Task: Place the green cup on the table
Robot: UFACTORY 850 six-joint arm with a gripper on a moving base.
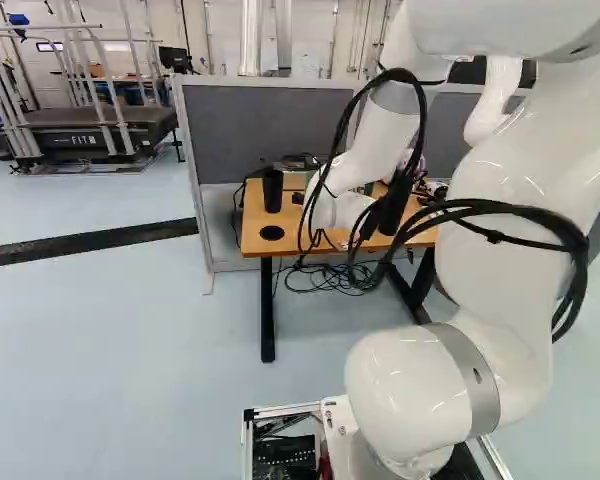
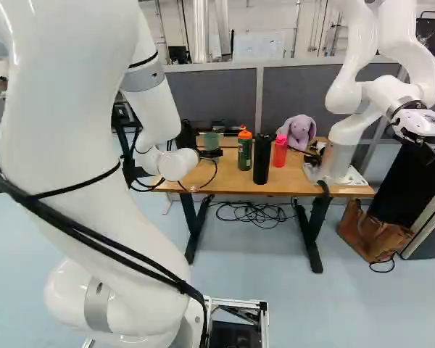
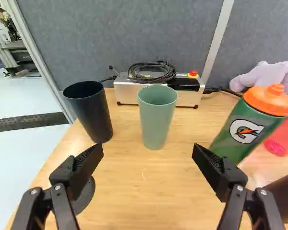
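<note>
One claw (image 3: 148, 150) is standing spread, gripping nothing. The green cup (image 3: 156, 120) is standing upright on the table (image 3: 144, 191), ahead of the claw. Hazard: sideways drift on approach could be toppling the black cup (image 3: 91, 112) or the bottle (image 3: 249, 127), which are flanking it; off-centre closing could be tipping the green cup.

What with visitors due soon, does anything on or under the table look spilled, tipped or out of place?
The cables look out of place: they lie tangled on the floor under the table, where a foot might catch. I see no spill, and the green cup and black cup stand upright.
</note>
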